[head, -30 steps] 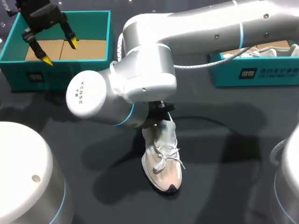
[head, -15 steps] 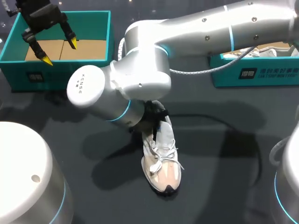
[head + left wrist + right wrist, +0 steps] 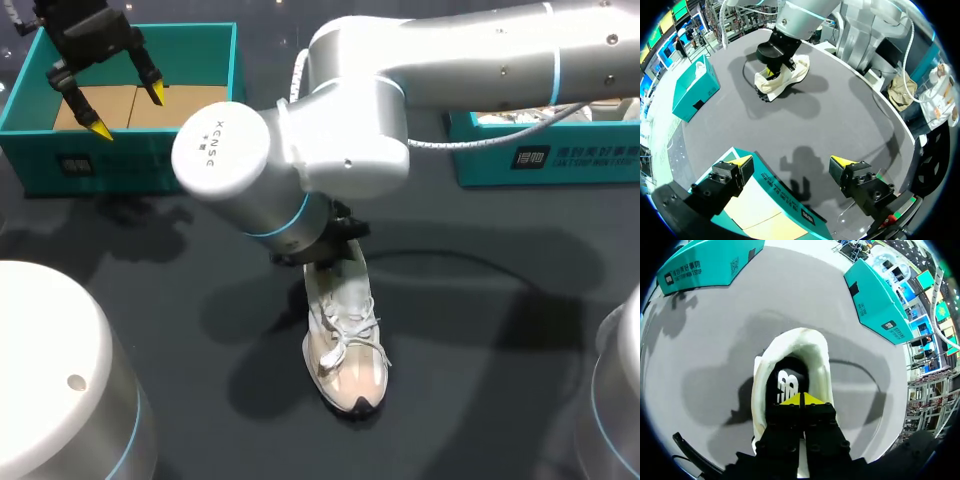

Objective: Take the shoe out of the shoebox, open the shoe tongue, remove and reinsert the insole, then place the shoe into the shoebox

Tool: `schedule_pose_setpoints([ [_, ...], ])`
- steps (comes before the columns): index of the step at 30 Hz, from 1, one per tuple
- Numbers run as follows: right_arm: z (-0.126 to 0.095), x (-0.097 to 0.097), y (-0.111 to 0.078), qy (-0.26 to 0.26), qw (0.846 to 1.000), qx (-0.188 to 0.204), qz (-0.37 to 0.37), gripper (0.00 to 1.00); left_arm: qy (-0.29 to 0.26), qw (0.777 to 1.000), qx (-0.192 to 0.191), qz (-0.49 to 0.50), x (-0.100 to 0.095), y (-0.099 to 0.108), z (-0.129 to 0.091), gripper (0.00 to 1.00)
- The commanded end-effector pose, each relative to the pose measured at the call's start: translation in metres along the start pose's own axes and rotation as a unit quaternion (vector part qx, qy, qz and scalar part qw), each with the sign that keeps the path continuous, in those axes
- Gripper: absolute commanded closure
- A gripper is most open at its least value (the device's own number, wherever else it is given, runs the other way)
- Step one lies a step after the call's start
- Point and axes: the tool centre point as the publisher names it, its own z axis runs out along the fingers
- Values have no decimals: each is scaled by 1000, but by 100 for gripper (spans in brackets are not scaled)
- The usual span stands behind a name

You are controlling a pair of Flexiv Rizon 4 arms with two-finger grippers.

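A white and beige shoe (image 3: pixel 345 345) lies on the dark table, toe towards the near edge. From the far left it shows as a pale shape, the shoe (image 3: pixel 782 77), under my right arm. My right gripper (image 3: pixel 800 399) is shut, yellow tips together, down inside the shoe's white collar (image 3: pixel 795 335), just over the dark insole (image 3: pixel 787 382). In the head view the arm's wrist hides those fingers. My left gripper (image 3: pixel 128 112) hangs open and empty above the teal shoebox (image 3: pixel 200 40) at the far left. The box wall (image 3: pixel 775 187) lies below the open left gripper (image 3: pixel 792 161).
A second teal box (image 3: pixel 545 155) holding white shoes stands at the far right. My right arm's thick elbow (image 3: pixel 300 150) hangs over the middle of the table, above the shoe's heel. Two large white arm bases fill the near corners.
My right arm's elbow has swung up and to the right while its gripper stayed in the shoe's heel. The shoe has barely shifted. The left arm has not moved.
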Motion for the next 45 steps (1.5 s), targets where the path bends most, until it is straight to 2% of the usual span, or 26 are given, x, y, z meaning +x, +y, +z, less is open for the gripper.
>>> schedule_pose_setpoints([
  [1, -3, -6, -2, 28, 999, -14, 33, 100, 1, 1000, -1, 0, 0, 0, -1, 0],
  [9, 18, 7, 0, 14, 1000, -12, 12, 100, 1, 1000, -1, 0, 0, 0, -1, 0],
  [15, 30, 15, -3, -45, 999, -24, 20, 100, 1, 1000, -1, 0, 0, 0, -1, 0],
  [17, 37, 16, -3, -52, 998, -15, 19, 100, 1, 1000, -1, 0, 0, 0, -1, 0],
  [20, 48, 16, -4, -44, 999, 11, 18, 100, 1, 1000, -1, 0, 0, 0, -1, 0],
  [26, 52, 19, -8, 27, 998, 64, 3, 100, 1, 1000, -1, 0, 0, 0, -1, 0],
  [29, 46, 18, -9, 53, 996, 75, 1, 100, 1, 1000, -1, 0, 0, 0, -1, 0],
  [37, 8, 5, -2, 80, 994, 76, -16, 100, 1, 1000, -1, 0, 0, 0, -1, 0],
  [42, -3, -1, 2, 111, 989, 86, -43, 100, 1, 1000, -1, 0, 0, 0, -1, 0],
  [45, -6, -4, 3, 116, 985, 112, -54, 100, 1, 1000, -1, 0, 0, 0, -1, 0],
])
